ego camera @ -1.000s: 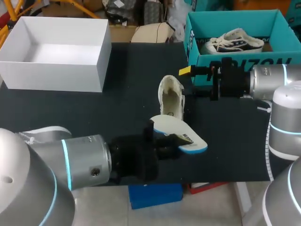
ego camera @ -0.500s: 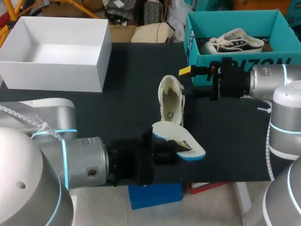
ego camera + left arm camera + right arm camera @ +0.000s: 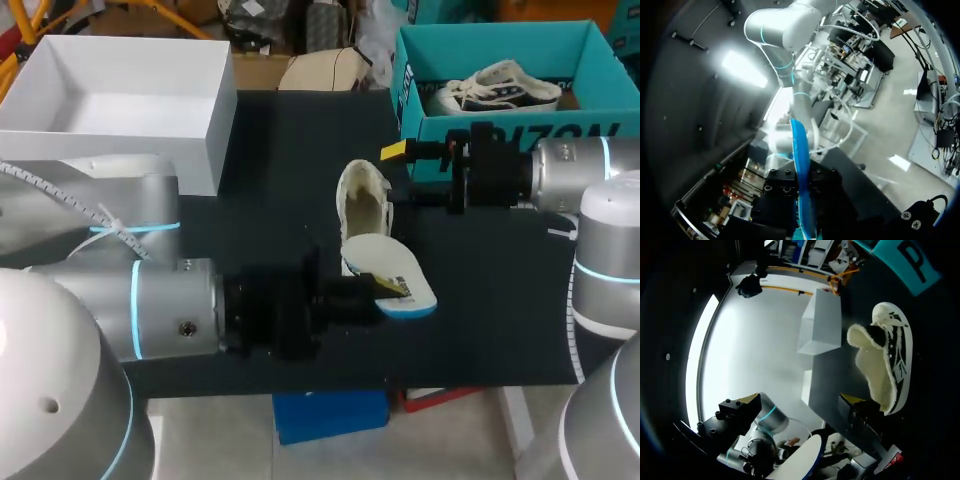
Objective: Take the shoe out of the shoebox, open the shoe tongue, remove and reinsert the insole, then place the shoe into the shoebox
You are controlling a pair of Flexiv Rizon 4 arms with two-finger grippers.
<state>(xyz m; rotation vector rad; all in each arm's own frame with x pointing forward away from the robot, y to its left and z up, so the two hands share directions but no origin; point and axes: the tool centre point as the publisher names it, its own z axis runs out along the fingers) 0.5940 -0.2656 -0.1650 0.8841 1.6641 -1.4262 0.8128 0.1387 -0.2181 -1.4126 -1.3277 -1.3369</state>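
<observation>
White insole [image 3: 375, 258] — pinched in left gripper [image 3: 388, 291] — hides part of the shoe [image 3: 362, 200].

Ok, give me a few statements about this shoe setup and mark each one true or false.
The left hand grips the insole. True.
The loose shoe lies in the white box. False: it lies on the black table.
The teal box holds no shoe. False: a second shoe lies in it.
The right hand is open. True.
</observation>
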